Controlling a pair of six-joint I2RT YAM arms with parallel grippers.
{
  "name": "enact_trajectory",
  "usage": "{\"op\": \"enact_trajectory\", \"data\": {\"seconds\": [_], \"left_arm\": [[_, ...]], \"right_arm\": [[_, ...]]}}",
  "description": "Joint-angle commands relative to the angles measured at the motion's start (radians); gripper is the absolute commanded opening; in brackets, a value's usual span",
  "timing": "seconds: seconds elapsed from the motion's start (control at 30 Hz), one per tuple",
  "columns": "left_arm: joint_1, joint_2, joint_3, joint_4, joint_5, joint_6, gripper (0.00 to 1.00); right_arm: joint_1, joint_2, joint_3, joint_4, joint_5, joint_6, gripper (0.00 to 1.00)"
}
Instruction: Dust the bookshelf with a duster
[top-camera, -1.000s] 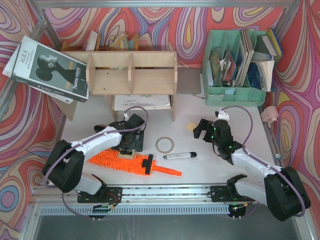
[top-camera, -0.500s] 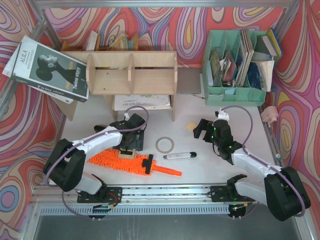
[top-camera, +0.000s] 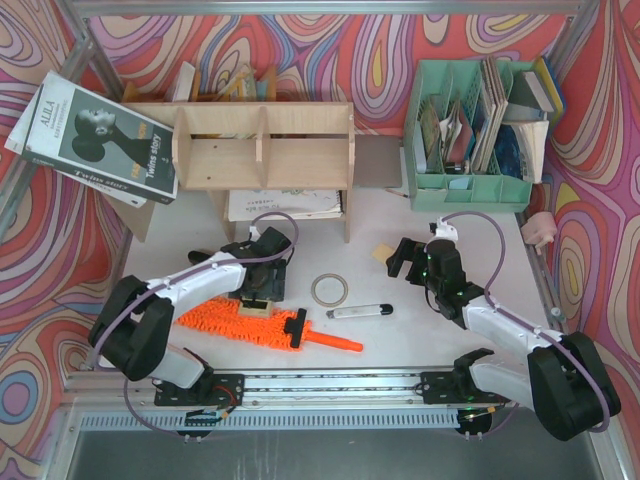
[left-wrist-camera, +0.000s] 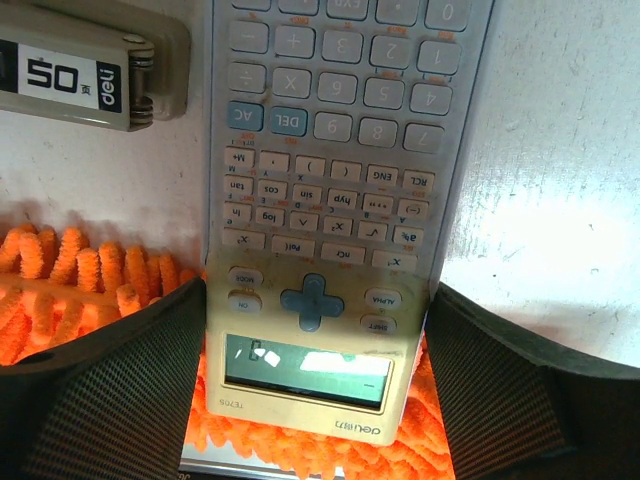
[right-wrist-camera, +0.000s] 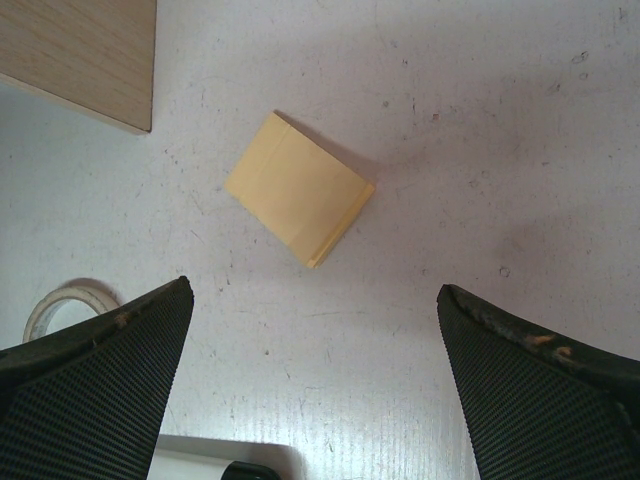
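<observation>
Left jaws have drawn in over the last second; both arms otherwise sit where they were. The left gripper (left-wrist-camera: 315, 300) reaches forward with the wrist pitched down, fingers either side of a calculator (left-wrist-camera: 335, 150). The pads are right at its edges, and I can't tell whether they're clamped or just short.

The duster (top-camera: 235, 325) lies flat under those jaws. Its fluff is beneath the calculator's display end and out past the left finger. A stapler (left-wrist-camera: 90, 75) lies ahead of that finger.

The right gripper (right-wrist-camera: 315, 292) is low over the table (right-wrist-camera: 500, 120), jaws wide apart. A sticky-note pad (right-wrist-camera: 300, 188) is just ahead and a tape ring (right-wrist-camera: 60, 305) is by its left finger.

The bookshelf (top-camera: 265, 145) stands well beyond both grippers, with a booklet (top-camera: 285, 205) underneath. The organiser (top-camera: 465, 193) holds upright books and papers. The calculator's top rows are cut off.
</observation>
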Motion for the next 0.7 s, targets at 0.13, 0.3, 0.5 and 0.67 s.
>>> {"op": "enact_trajectory", "data": {"seconds": [0.13,0.3,0.5,0.67], "left_arm": [[-0.027,-0.075,0.005,-0.015,-0.086,-0.03,0.62],[-0.069,-0.082,0.037,-0.023,-0.156,-0.037,0.59],[-0.081,-0.098,0.033,0.055,-0.15,-0.045,0.55],[-0.09,-0.073,0.045,0.131,-0.127,-0.046,0.55]], "right_arm": [[0.007,0.007,0.005,0.022,0.006,-0.011,0.96],[0.007,0.006,0.005,0.021,0.007,-0.011,0.96],[0.008,0.002,0.004,0.021,0.007,-0.009,0.96],[0.007,0.001,0.004,0.018,0.009,-0.008,0.96]]}}
